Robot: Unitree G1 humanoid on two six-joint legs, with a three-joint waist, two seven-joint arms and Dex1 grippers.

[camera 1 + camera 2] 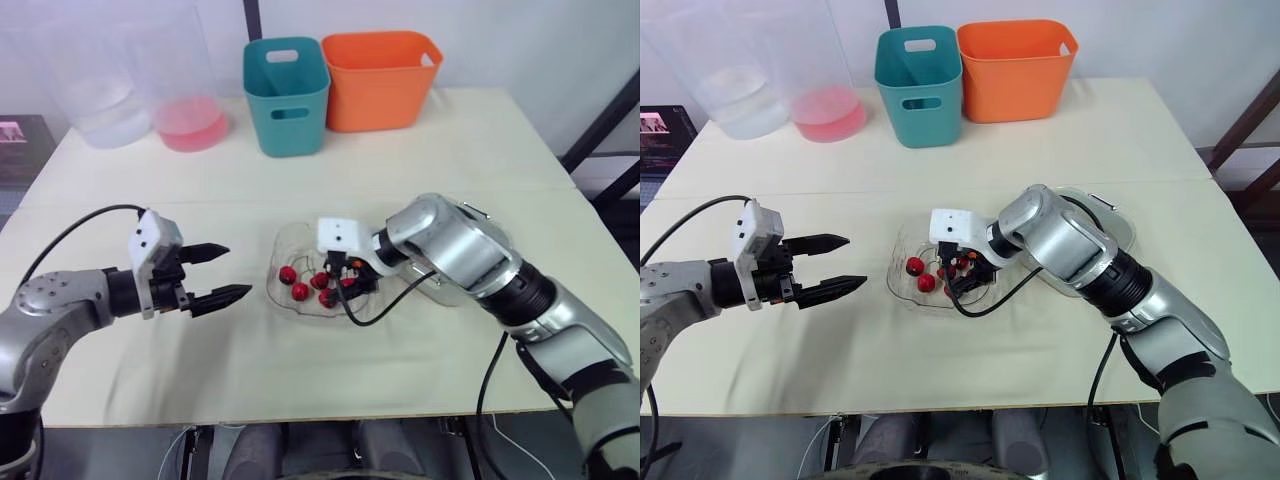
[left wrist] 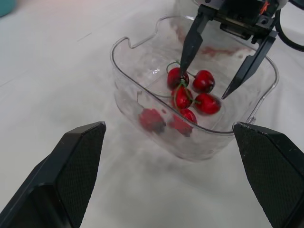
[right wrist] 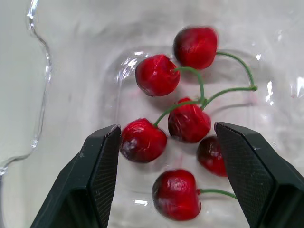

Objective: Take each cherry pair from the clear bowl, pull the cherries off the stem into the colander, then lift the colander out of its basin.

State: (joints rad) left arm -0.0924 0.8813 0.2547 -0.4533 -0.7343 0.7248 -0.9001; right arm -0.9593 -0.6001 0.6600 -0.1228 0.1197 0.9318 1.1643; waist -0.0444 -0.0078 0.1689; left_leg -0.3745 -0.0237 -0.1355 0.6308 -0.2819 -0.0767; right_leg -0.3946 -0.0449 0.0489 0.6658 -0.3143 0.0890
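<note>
The cherries (image 3: 156, 75) are seen in the clear bowl (image 2: 128, 90) on the table (image 1: 300, 370), straddled by the spread right gripper (image 3: 166, 127), while the left gripper (image 1: 238, 270) is held parted near the bowl.

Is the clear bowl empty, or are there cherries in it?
Not empty: several red cherries lie in the clear bowl, with the open right gripper reaching in over them.

Cherries (image 3: 189, 122) in bowl (image 1: 276, 250), mid table (image 1: 450, 140). R gripper (image 3: 166, 128) over them, L gripper (image 1: 238, 270) left of bowl. Colander (image 1: 1095, 207) just right; 2 bins (image 1: 286, 95) behind.
</note>
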